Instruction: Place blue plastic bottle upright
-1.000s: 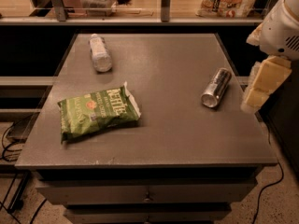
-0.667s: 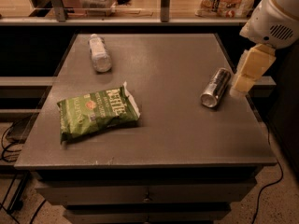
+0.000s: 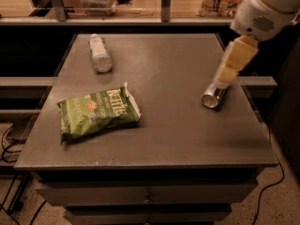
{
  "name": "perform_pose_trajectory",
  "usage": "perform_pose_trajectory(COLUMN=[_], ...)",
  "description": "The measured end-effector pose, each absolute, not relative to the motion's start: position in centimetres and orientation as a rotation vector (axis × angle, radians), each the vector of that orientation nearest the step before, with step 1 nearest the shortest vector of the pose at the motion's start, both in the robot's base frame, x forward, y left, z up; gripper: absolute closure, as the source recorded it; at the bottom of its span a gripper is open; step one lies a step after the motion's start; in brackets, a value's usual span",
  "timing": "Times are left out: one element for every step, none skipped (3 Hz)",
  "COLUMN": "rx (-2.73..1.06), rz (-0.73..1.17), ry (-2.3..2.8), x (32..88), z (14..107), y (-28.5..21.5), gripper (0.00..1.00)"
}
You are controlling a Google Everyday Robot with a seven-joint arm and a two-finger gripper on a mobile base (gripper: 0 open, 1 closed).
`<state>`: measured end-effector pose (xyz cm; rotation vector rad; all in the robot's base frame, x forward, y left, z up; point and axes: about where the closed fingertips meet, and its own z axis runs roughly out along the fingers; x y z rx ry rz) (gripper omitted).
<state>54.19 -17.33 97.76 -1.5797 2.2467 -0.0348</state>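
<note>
One cam, high, front, looks down at table [image 3: 168, 78]; tool [image 3: 226, 74] upper-right.

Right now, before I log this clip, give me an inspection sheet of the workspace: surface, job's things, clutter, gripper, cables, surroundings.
Surface: grey table top, with drawers below.
Job's things: blue plastic bottle lying on its side at the far left, not upright.
Clutter: green chip bag flat at the front left; silver can on its side at the right.
Gripper: gripper at the table's right side, over the can's far end and far from the bottle.
Cables: dark cables on the floor at left; another cable at right.
Surroundings: shelf behind the table, packaged goods on it.
</note>
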Motion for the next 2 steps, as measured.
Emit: perform_pose_trajectory(rx=[-1.497, -1.419], rz=[0.018, 0.088], ry=[2.240, 2.231], x=[57.7, 61.5], z=[98.5, 99.3], y=[-13.5, -9.2], gripper=[0.00, 0.00])
